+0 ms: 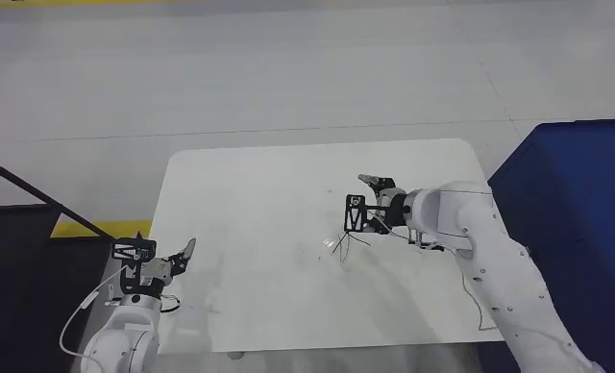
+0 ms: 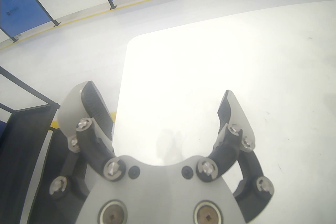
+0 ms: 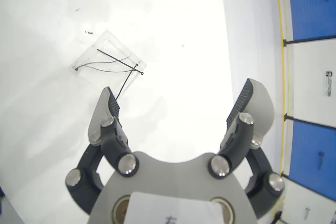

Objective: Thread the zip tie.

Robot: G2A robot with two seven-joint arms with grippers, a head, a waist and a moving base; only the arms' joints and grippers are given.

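Black zip ties (image 3: pixel 119 61) lie crossed on a clear plate (image 3: pixel 105 40), one pointing at the spread right hand (image 3: pixel 178 84).

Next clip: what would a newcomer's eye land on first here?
Thin black zip ties cross on a clear square plate near the middle of the white table. The right pincer hangs open close to them; the left pincer sits open by the table's left edge.
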